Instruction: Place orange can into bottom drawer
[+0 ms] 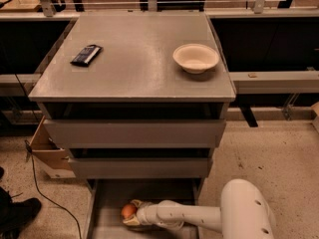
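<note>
The orange can (128, 211) is a small round orange ball low in the frame, inside the open bottom drawer (107, 198), the lowest of three grey drawers. My gripper (130, 214) reaches in from the right on a white arm and is opening to let go of the orange can, which rests on the drawer's grey floor. The drawer's front part is cut off by the bottom edge of the frame.
On the grey cabinet top (134, 59) lie a flat black packet (85, 55) at the left and a white bowl (196, 58) at the right. A cardboard box (47, 156) and a black cable (47, 195) are left of the cabinet. A dark shoe (17, 215) is at the lower left.
</note>
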Motion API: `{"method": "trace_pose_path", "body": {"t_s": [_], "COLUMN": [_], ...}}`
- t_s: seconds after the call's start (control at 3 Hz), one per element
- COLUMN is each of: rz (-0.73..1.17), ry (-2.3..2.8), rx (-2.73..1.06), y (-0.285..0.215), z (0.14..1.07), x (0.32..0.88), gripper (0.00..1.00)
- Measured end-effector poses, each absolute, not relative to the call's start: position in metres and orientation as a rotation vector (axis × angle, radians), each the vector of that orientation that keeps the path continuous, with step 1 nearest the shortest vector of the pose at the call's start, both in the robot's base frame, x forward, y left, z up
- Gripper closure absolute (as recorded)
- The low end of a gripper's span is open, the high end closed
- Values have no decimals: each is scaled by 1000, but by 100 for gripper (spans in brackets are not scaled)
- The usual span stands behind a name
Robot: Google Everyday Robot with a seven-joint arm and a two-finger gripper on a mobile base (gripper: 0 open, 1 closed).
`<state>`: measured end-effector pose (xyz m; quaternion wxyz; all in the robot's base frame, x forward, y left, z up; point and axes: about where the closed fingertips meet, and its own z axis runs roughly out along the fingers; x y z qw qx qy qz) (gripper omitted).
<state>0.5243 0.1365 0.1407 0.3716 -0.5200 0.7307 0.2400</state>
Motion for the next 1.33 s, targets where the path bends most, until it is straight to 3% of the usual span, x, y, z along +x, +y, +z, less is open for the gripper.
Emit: {"method": "trace_pose_path", "body": {"t_s": [0.33,1.33], "rz": [610,602], "ry": [1893,1896], "rx": [-1337,-1297], "y": [132,86], "z": [134,178], "x": [520,499], "gripper": [4,0]}}
